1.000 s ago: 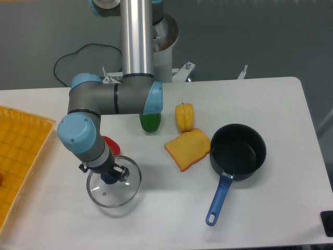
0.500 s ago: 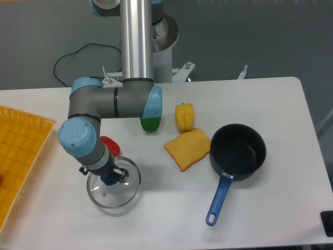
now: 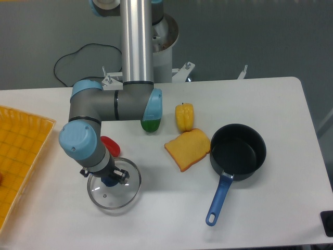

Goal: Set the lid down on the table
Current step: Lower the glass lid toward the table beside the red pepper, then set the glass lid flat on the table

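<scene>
The lid [image 3: 114, 183] hangs from the hand just above the tabletop [image 3: 156, 208] left of centre, just beside a red thing [image 3: 111, 145]. The hand [image 3: 109, 179] sits right over its blue knob, clamped on it. If it lifts while clamped, the lid could drag, tip or knock the red thing.
</scene>
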Action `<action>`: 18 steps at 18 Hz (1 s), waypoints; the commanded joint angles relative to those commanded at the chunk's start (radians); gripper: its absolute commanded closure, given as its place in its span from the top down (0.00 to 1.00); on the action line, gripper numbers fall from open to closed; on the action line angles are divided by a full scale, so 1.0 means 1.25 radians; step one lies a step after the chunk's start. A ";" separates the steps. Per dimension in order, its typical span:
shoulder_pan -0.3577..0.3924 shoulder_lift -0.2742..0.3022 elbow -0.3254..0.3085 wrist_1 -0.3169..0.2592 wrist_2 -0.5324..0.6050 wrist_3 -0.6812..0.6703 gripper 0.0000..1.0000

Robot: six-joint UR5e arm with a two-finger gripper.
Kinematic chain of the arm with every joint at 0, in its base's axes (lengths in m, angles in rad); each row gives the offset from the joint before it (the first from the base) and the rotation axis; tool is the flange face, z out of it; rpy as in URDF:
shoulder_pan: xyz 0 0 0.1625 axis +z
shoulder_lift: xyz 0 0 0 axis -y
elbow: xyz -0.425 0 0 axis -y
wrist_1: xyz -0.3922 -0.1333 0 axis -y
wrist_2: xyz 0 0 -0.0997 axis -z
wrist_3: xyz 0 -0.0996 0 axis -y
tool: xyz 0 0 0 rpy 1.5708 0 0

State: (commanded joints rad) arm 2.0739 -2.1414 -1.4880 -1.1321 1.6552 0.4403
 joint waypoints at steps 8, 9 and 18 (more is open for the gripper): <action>-0.002 -0.010 0.000 0.000 0.000 0.000 0.53; -0.002 -0.010 0.000 0.000 0.000 -0.001 0.53; -0.004 -0.017 0.000 0.001 0.000 -0.001 0.54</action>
State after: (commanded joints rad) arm 2.0693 -2.1629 -1.4880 -1.1305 1.6551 0.4387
